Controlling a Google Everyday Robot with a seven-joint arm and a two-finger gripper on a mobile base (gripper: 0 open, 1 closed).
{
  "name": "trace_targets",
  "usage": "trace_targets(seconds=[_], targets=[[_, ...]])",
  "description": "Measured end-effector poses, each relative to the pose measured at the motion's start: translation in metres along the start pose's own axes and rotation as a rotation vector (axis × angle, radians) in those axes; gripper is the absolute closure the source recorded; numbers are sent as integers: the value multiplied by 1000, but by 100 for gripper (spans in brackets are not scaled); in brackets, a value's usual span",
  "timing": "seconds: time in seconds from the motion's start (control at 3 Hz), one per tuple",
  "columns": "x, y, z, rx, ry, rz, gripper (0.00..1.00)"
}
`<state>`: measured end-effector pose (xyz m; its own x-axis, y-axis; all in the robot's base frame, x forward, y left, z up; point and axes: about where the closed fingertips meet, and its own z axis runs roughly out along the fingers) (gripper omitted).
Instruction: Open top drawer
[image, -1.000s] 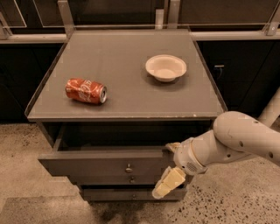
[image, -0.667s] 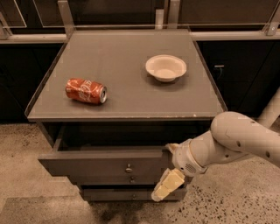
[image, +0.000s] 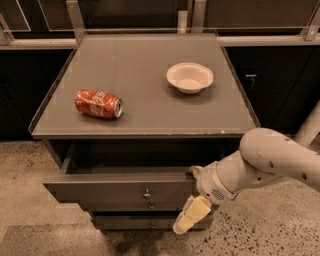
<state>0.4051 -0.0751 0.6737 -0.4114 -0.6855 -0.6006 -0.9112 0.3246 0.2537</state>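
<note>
The top drawer (image: 100, 192) is a dark grey flat front with a small round metal knob (image: 147, 194) at its centre. It stands pulled out from the cabinet, with a dark gap behind its front. My gripper (image: 193, 198) is at the right end of the drawer front, on a pale arm coming in from the right. One pale finger (image: 190, 215) points down-left below the drawer front, and the other fingertip (image: 196, 171) shows above it. The fingers stand apart and hold nothing.
A red soda can (image: 98, 103) lies on its side on the grey cabinet top (image: 150, 115). A white bowl (image: 189, 77) stands to the right of it. A lower grey drawer (image: 135, 222) sits shut beneath. Dark cabinets stand behind, and speckled floor lies in front.
The arm and gripper have shifted slightly left. The drawer stays pulled out as before.
</note>
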Motion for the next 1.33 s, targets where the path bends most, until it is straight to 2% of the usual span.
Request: trace_targets(seconds=[0.67,1.0,1.33], targets=[[2,19,-7,-62,-18,18,0],[2,19,-7,-62,-18,18,0],[-7,8,-15,-14,-43,-12,0]])
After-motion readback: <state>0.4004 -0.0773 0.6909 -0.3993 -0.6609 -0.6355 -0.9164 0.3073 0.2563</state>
